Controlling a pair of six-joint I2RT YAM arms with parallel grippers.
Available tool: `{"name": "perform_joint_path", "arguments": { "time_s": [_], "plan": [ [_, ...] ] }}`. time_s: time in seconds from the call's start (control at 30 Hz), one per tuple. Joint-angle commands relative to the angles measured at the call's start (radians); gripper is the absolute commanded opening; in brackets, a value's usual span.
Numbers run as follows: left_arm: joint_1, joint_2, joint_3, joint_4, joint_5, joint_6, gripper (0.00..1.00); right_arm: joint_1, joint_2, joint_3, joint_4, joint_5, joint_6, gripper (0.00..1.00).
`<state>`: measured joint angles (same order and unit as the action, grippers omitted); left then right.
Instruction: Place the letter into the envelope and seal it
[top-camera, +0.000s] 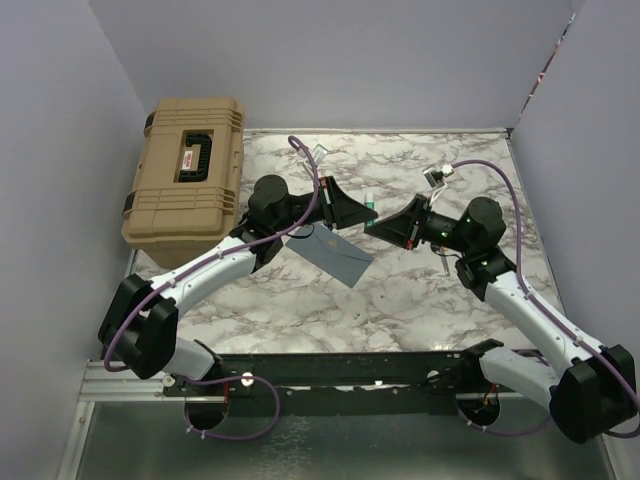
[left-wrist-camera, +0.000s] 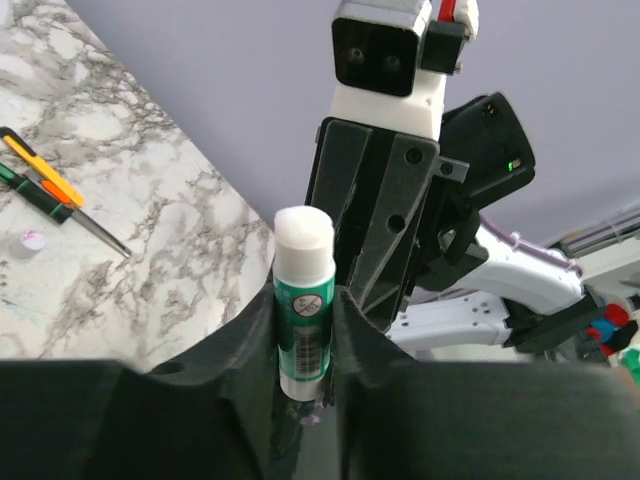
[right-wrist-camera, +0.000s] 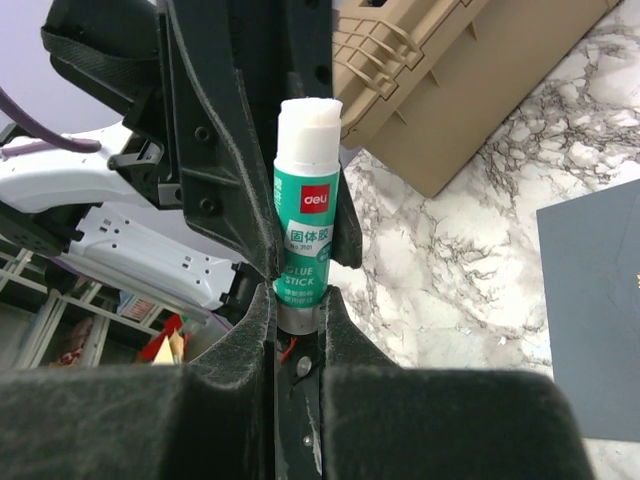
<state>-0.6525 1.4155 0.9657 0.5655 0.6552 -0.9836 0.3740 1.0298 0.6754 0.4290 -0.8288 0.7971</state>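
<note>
A green and white glue stick (top-camera: 371, 208), its white tip bare, hangs in the air between both grippers above the table's middle. My left gripper (left-wrist-camera: 303, 300) has its fingers pressed on the stick's (left-wrist-camera: 303, 310) labelled body. From the opposite side, my right gripper (right-wrist-camera: 300, 300) is shut on the stick's (right-wrist-camera: 307, 230) grey base end. The slate blue-grey envelope (top-camera: 335, 255) lies flat on the marble under the left wrist, and its corner (right-wrist-camera: 590, 310) shows in the right wrist view. The letter is out of view.
A big tan hard case (top-camera: 185, 180) stands at the back left, also in the right wrist view (right-wrist-camera: 450, 90). Orange and green pens (left-wrist-camera: 45, 185) and a small white cap (left-wrist-camera: 33, 240) lie on the marble at the right. Grey walls enclose the table.
</note>
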Motion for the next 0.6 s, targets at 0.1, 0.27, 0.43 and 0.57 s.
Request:
{"name": "perform_joint_path", "arguments": {
  "time_s": [0.1, 0.27, 0.43, 0.57],
  "plan": [
    [-0.01, -0.037, -0.03, 0.06, 0.015, -0.007, 0.0, 0.005, 0.002, 0.02, 0.028, -0.006, 0.016, 0.06],
    [-0.009, -0.055, -0.026, 0.093, -0.032, -0.032, 0.0, 0.004, -0.025, -0.046, 0.146, 0.033, 0.12, 0.51],
    [-0.01, -0.062, -0.021, 0.146, -0.059, -0.082, 0.0, 0.005, -0.031, -0.09, 0.297, 0.058, 0.245, 0.55],
    [-0.011, -0.066, -0.014, 0.169, -0.068, -0.111, 0.0, 0.005, -0.018, -0.118, 0.423, 0.086, 0.345, 0.53]
  ]
}}
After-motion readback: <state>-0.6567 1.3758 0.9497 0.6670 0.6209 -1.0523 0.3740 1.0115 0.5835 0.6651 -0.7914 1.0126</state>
